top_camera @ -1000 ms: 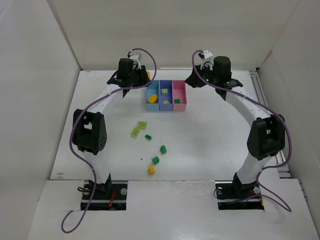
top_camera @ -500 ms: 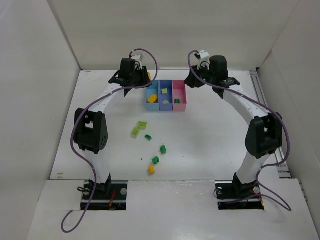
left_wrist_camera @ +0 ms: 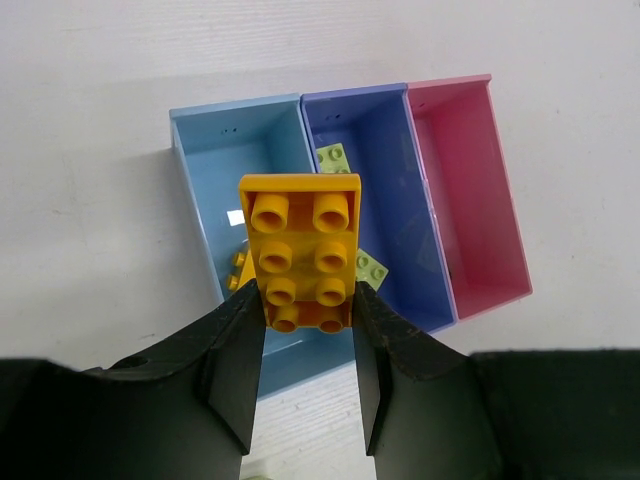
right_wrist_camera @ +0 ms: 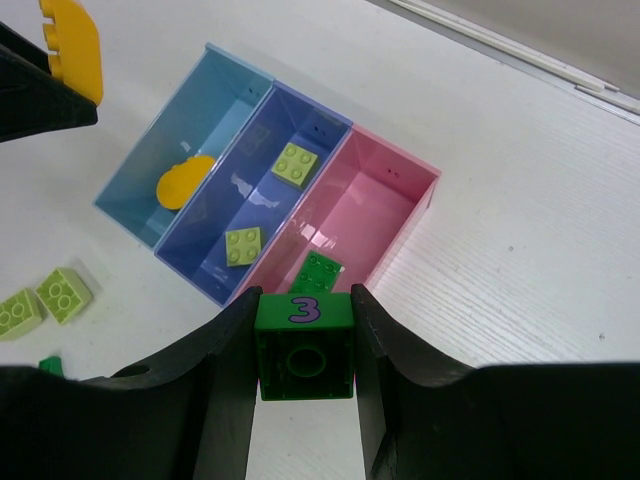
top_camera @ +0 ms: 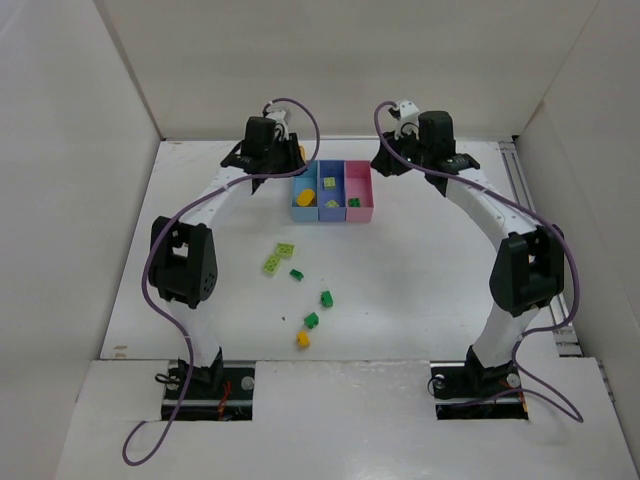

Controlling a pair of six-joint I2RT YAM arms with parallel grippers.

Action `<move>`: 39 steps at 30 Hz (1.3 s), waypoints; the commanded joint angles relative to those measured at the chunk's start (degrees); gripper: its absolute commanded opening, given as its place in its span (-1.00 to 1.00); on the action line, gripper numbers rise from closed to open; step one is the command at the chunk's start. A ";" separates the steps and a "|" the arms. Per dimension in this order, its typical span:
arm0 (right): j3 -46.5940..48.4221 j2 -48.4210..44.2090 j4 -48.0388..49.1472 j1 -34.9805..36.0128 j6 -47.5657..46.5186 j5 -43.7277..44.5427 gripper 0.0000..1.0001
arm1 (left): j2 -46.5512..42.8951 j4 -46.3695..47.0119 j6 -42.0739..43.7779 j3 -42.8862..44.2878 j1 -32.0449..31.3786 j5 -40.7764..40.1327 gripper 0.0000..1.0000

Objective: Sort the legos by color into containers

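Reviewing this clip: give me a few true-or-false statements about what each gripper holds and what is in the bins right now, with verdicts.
1. The left gripper is shut on an orange brick. True.
2. The pink bin is empty. False: one dark green brick lies in it.
3. The purple bin holds two lime bricks. True.
4. The right gripper is open with nothing in it. False: it is shut on a green brick marked 3.
5. Every brick is already off the table. False: six loose bricks lie on it.
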 commanded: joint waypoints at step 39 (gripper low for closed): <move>-1.32 -3.44 -0.43 -0.98 -1.73 2.78 -1.00 | 5.79 -3.35 0.72 12.56 -4.50 0.35 -1.00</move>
